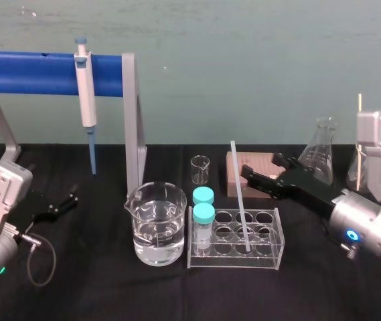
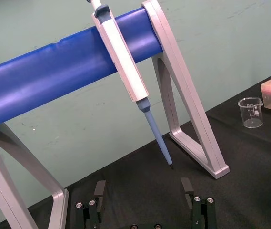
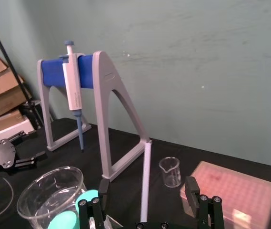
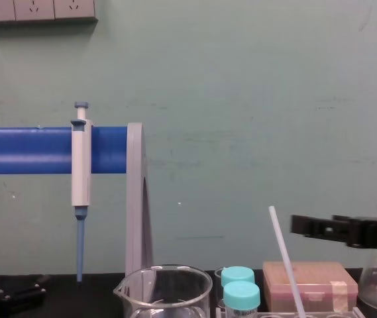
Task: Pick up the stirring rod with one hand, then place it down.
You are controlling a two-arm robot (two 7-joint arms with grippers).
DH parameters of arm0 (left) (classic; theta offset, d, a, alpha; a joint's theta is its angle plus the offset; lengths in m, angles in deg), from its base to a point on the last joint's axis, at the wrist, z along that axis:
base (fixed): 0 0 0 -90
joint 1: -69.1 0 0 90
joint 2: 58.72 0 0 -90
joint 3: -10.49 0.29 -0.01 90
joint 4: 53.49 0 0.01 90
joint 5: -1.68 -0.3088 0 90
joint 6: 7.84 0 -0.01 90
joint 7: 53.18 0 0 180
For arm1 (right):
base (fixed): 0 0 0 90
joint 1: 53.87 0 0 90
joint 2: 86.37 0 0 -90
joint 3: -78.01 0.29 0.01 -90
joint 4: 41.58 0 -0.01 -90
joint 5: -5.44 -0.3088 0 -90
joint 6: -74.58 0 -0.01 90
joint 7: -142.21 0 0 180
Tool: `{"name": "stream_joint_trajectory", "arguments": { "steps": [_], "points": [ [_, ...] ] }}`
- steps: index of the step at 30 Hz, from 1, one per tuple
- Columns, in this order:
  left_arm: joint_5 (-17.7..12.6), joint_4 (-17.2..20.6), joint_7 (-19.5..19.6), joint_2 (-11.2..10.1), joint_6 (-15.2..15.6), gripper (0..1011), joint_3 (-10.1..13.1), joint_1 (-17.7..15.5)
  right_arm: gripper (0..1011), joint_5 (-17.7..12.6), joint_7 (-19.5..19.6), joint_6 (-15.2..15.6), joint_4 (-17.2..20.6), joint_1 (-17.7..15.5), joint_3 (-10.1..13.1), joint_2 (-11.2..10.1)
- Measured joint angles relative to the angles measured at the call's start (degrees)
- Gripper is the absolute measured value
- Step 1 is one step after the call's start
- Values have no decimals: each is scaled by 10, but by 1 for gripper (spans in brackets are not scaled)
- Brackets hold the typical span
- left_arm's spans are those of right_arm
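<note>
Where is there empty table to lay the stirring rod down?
The bare front strip of the table, before the beaker and test tube rack, is widest. Another patch lies between the left gripper and the beaker. Behind the rack it is crowded: small beaker, tip box, Erlenmeyer flask, open right gripper.

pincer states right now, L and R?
Left pincer: open, empty.
Right pincer: open, holding nothing, close to the stirring rod standing in the rack.
</note>
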Motion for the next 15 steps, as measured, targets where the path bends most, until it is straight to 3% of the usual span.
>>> {"name": "stream_joint_trajectory", "arguments": {
  "steps": [6, 15],
  "points": [
    [0, 0, 0, 0, 0, 1000, 0, 0, 1003, 2, -2, 20, -48, 44, -22, 32],
    [0, 0, 0, 0, 0, 1000, 0, 0, 1003, 8, 0, 51, -96, 88, -48, 61]
  ]
}}
